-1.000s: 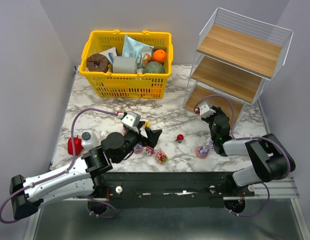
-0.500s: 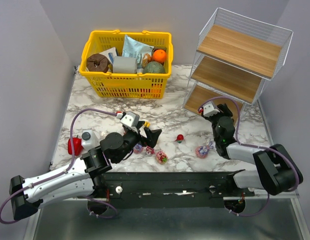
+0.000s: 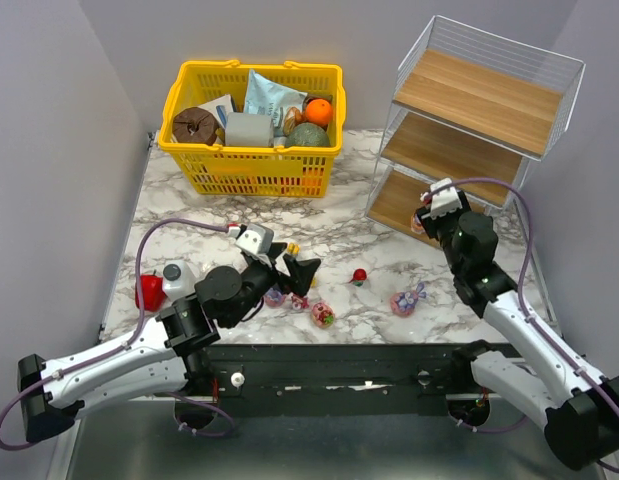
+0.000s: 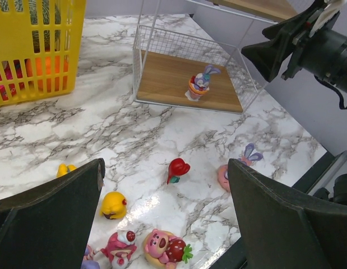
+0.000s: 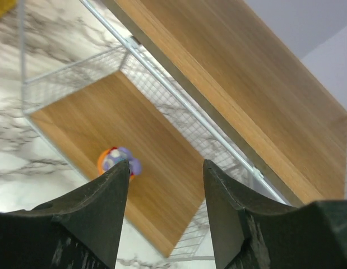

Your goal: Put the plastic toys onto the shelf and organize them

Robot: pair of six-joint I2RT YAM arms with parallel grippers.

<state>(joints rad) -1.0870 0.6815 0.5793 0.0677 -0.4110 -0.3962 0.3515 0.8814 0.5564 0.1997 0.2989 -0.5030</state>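
Since the shelf (image 3: 479,95) is the biggest thing, start there: it has three wooden boards inside thin white wire, and it stands right in front of the right gripper (image 5: 165,179). Its top and middle boards look bare. One bunny toy (image 4: 199,84) stands upright on the bottom board, just ahead of the right gripper's fingers. Those fingers are apart and hold nothing. Far ahead of the left gripper (image 3: 297,262) sits the yellow basket (image 3: 251,170), full of other stuff: an orange (image 3: 318,110), a blue packet (image 3: 272,95), a brown round block (image 3: 196,125) and more. None of that is for the shelf. A white bottle (image 3: 174,275) stands behind the left gripper, near its arm. The other plastic toys lie on the marble table (image 3: 239,215), right under and in front of the left gripper, whose fingers are spread as wide as they go and are empty. Among them are a pink bear (image 4: 165,249), a yellow duck (image 4: 114,204) and a red toy (image 4: 177,168). I think these toys are very light and hard, with smooth, bumpy sides, so they could slip or pop out of a pinch. It is best to come straight down and squeeze each one gently around its fat middle, not by ears or thin bits.
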